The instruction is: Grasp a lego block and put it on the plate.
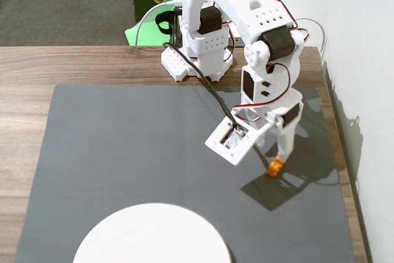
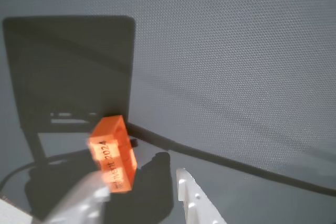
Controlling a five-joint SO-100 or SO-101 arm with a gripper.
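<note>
I count one lego block [image 1: 275, 167], one plate [image 1: 152, 233], one arm with one pincer [image 1: 273, 157], and one grey mat [image 1: 123, 152] on the wooden bench [image 1: 74, 63].

From the fixed view, my arm is bent down over the right part of the mat, with the pincer pointing at the surface. The orange block sits right at the fingertips, low over or on the mat; I cannot tell from here whether it touches. The plate is at the bottom edge of this view, partly cut off, well apart from the block and to its left.

In the wrist view the lego block [image 2: 113, 155] appears tilted, with dark printed lettering on its side reading something like "2024". One blurred finger [image 2: 79, 203] is against the block's lower end. The other finger [image 2: 197, 200] stands clear to the right with a gap between it and the brick. So the pincer [image 2: 142, 187] looks parted rather than clamped, though the blur on the near finger leaves me a little unsure of the contact.
</note>
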